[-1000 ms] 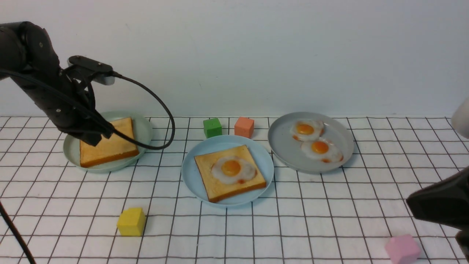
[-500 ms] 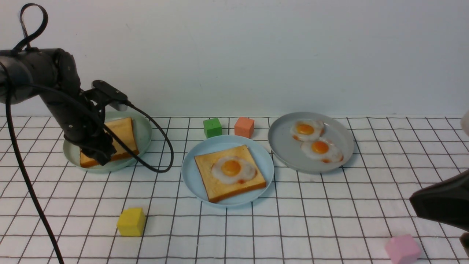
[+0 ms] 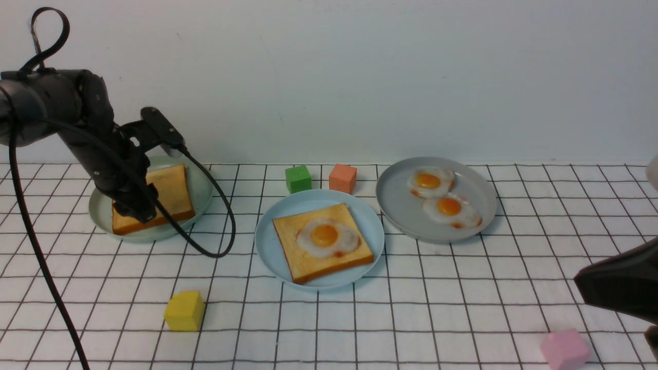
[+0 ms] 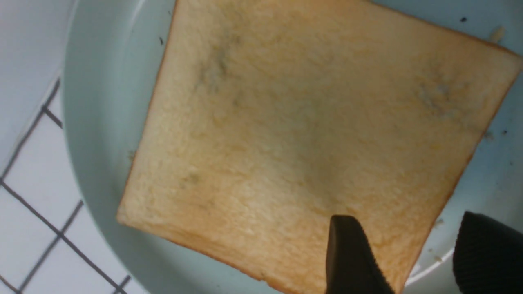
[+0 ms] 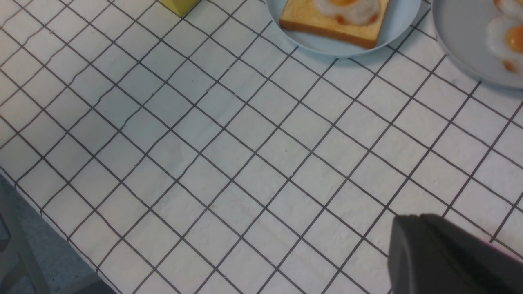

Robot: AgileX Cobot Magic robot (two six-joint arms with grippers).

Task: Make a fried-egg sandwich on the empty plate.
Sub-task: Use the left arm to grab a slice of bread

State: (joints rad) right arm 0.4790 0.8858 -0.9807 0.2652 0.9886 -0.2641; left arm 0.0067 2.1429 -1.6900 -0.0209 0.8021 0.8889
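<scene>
The light blue plate (image 3: 267, 241) in the middle holds a toast slice (image 3: 298, 257) with a fried egg (image 3: 326, 237) on top; both show in the right wrist view (image 5: 327, 24). A second toast slice (image 3: 172, 192) lies on the pale green plate (image 3: 203, 180) at the left. My left gripper (image 3: 134, 210) hangs over that toast's near part, jaws open. In the left wrist view one finger (image 4: 347, 253) is over the toast (image 4: 286, 134) and the other is beyond its edge, over the plate rim (image 4: 94, 102). My right gripper (image 3: 578, 280) is shut and empty at the near right.
A grey plate (image 3: 401, 205) at the right back holds two more fried eggs (image 3: 429, 181). A green cube (image 3: 298, 178) and an orange cube (image 3: 342, 178) stand behind the blue plate. A yellow cube (image 3: 184, 310) is at the near left, a pink cube (image 3: 564, 349) under my right arm.
My left arm has swung round and tilted its gripper down over the near part of the toast on the green plate. The right arm has barely moved.
</scene>
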